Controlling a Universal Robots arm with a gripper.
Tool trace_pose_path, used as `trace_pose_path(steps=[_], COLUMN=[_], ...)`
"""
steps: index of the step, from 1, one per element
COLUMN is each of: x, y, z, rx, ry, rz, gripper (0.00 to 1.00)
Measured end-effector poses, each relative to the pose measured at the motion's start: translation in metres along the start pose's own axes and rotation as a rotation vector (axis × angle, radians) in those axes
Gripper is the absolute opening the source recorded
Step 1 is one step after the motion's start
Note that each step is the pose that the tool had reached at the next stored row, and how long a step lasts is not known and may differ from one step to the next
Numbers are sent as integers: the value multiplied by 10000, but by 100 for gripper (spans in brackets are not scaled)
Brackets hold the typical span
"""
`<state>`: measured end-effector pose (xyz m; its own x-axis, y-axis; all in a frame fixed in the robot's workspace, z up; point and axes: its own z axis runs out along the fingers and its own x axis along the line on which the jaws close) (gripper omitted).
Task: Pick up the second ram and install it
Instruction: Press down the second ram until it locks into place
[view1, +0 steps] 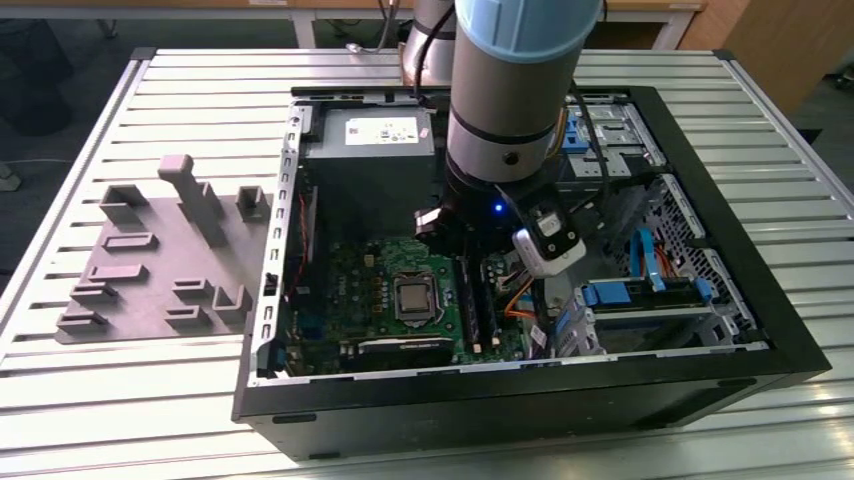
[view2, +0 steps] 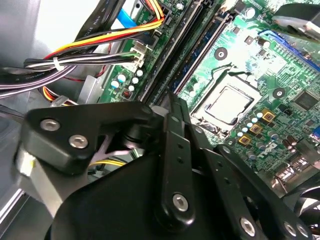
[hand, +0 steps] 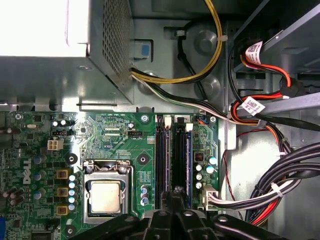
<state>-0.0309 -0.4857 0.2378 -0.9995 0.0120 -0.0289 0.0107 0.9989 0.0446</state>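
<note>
From the exterior view I see my grey-and-blue robot arm (view1: 514, 90) reaching down into the open black computer case (view1: 747, 330), which lies on its side on the ribbed metal tabletop (view1: 80, 400). The black end effector (view1: 465, 262) is low over the green motherboard (view1: 360, 290), right at the bank of long black memory slots (view1: 478, 300).

In the first wrist view the end effector (hand: 176, 197) has its fingers drawn close together, their tips meeting over the end of the slot bank. Directly beyond the tips run the slots, and in one of them I see the second ram (hand: 188, 160), a long thin dark blue-green memory stick, standing on edge between white end latches. Another stick (hand: 160, 160) sits in a parallel slot just beside it. I cannot tell whether the fingers are pinching the stick's edge or merely resting above it, so I won't claim a grasp.

The second wrist view shows the black finger linkage (view2: 175, 150) narrowed to a point over the same slots (view2: 192, 55), with the silver square processor socket (view2: 225, 102) just beside them.

A grey moulded fixture tray (view1: 160, 250) lies on the tabletop toward the exterior view's left, right next to the case.
</note>
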Motion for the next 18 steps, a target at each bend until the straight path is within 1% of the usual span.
trace_pose_path(steps=[1, 2, 13, 18], x=[0, 0, 4, 6], y=[0, -1, -7, -10], z=[4, 14, 144, 193], rx=[0, -1, -12, 0], ry=[0, 0, -7, -2], rz=[-1, 0, 0, 0], gripper=[13, 11, 11, 11])
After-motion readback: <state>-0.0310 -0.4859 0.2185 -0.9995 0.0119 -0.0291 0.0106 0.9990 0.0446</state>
